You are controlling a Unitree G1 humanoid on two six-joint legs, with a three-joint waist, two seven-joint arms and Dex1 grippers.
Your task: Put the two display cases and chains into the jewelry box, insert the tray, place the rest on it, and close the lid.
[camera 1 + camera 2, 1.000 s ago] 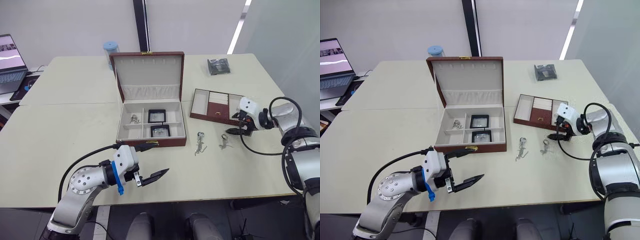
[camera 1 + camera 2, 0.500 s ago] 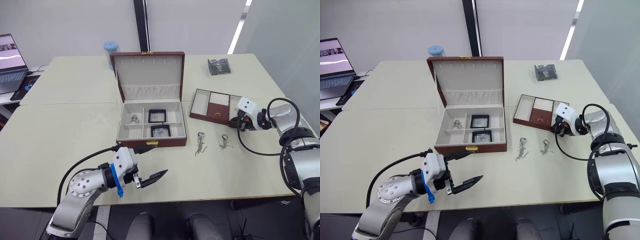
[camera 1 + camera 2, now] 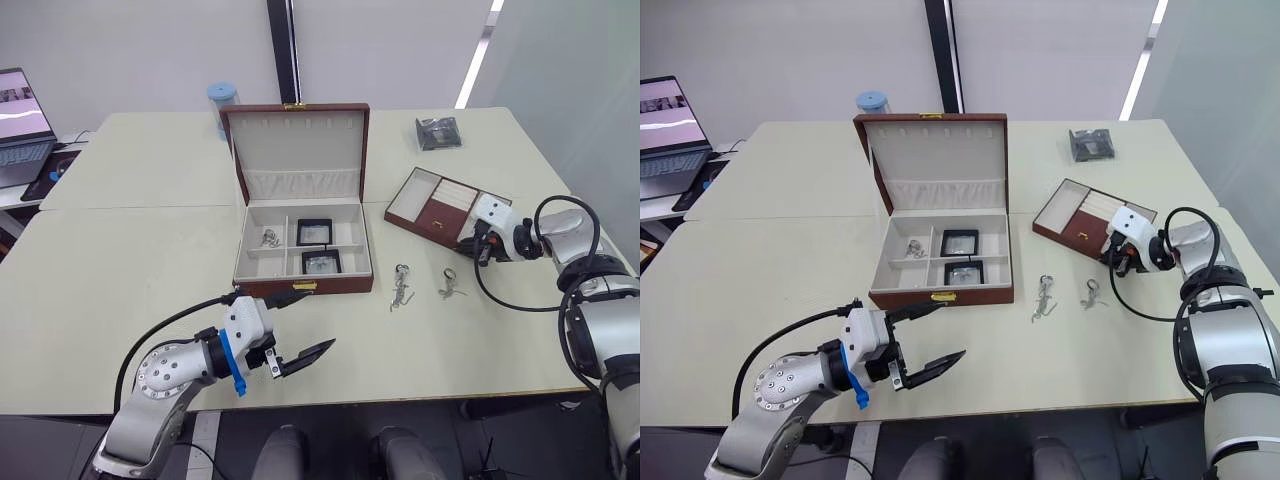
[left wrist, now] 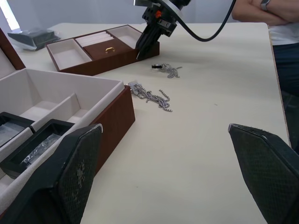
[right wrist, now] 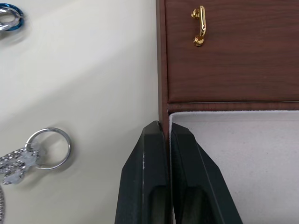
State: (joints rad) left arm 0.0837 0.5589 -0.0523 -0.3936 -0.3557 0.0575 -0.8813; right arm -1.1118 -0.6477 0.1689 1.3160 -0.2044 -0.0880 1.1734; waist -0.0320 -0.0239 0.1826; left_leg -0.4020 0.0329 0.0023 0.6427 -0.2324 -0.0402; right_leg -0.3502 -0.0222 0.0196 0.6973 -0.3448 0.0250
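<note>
The jewelry box (image 3: 303, 285) stands open at mid-table with its lid (image 3: 295, 140) upright. Two display cases (image 3: 314, 231) (image 3: 321, 262) lie in its compartments, and chains (image 3: 268, 238) lie in a left one. To the right, the tray (image 3: 440, 205) is turned, its gold knob (image 5: 200, 25) showing. My right gripper (image 5: 164, 126) is shut on the tray's front wall. Two silver pieces (image 3: 401, 288) (image 3: 450, 287) lie on the table in front of the tray. My left gripper (image 3: 305, 325) hangs open near the table's front edge, holding nothing.
A dark plastic packet (image 3: 437, 132) lies at the back right. A blue-lidded cup (image 3: 221, 98) stands behind the box. A laptop (image 3: 20, 125) sits at the far left. A person with folded arms (image 4: 254, 9) stands beyond the table's right end.
My right gripper closed on the tray's front wall, and the tray has since turned on the table. The left arm has barely moved.
</note>
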